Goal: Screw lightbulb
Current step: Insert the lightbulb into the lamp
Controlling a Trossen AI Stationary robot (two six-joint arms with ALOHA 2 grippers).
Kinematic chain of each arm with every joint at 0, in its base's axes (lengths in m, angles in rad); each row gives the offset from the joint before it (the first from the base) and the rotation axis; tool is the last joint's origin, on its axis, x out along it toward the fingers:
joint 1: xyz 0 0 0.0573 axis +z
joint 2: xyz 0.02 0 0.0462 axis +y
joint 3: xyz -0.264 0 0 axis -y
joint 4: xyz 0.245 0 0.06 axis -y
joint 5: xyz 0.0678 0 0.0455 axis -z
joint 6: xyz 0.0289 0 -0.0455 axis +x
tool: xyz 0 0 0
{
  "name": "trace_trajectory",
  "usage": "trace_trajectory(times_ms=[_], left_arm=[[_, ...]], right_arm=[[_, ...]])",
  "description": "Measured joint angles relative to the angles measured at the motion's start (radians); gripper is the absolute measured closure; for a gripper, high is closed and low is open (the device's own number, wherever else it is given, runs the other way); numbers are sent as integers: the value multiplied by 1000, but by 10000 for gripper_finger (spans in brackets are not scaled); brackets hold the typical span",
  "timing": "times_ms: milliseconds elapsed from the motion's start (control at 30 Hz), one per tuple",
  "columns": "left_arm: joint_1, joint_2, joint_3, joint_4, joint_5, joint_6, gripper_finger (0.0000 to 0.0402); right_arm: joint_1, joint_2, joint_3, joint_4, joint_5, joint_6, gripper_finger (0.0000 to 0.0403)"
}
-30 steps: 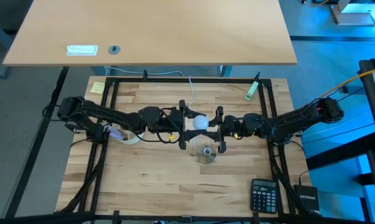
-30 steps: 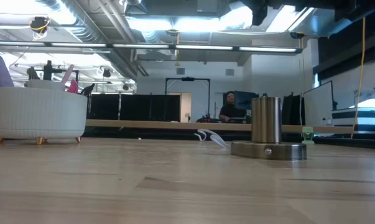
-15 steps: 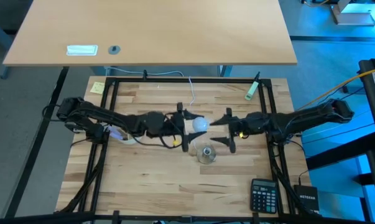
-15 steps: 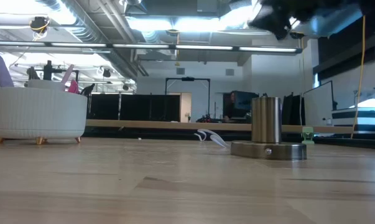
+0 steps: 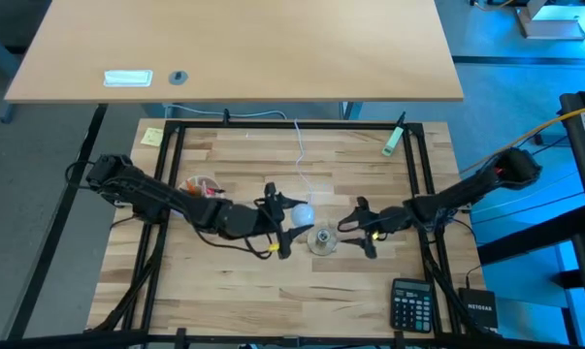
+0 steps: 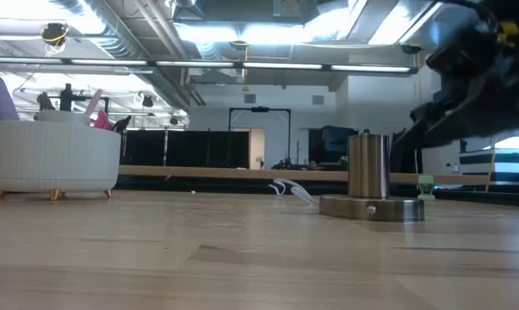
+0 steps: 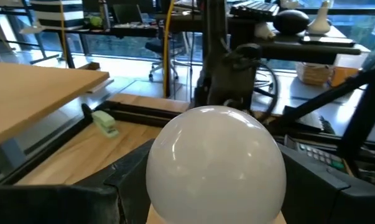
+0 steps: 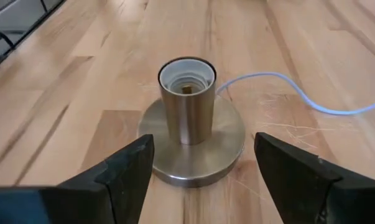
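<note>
Left gripper (image 5: 285, 225) gripping white frosted pear-shaped lightbulb (image 5: 299, 214), carrying toward round brass socket base (image 5: 322, 238); right gripper (image 8: 203, 163) spreading wide, empty, nearing base to steady it.

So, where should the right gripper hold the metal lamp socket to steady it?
Take the round metal lamp socket by its upright tube, coming in level from the side the open right gripper faces. The flat disc base looks too wide for the jaws; leave the top free.
</note>
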Motion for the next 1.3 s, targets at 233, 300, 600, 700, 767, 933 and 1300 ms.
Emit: trace_trajectory(times_ms=[233, 300, 600, 700, 767, 933, 1300], left_arm=[[-23, 0, 0, 3, 0, -25, 142], [-24, 0, 0, 4, 0, -32, 142], [-24, 0, 0, 2, 1, -71, 138], [-22, 4, 0, 4, 1, -71, 138], [-22, 8, 0, 1, 2, -74, 138], [-21, 10, 0, -1, 2, -82, 137], [-21, 10, 0, -24, 3, -103, 137]], right_arm=[[-1, 225, -15, 259, -29, -100, 123], [-8, 297, -15, 370, -35, -135, 123], [-115, 596, -15, 730, -170, -229, 123], [-141, 676, 2, 825, -244, -233, 123], [-151, 725, 22, 835, -296, -234, 123], [-151, 800, 68, 865, -365, -234, 123], [-151, 806, 113, 868, -392, -234, 147]])
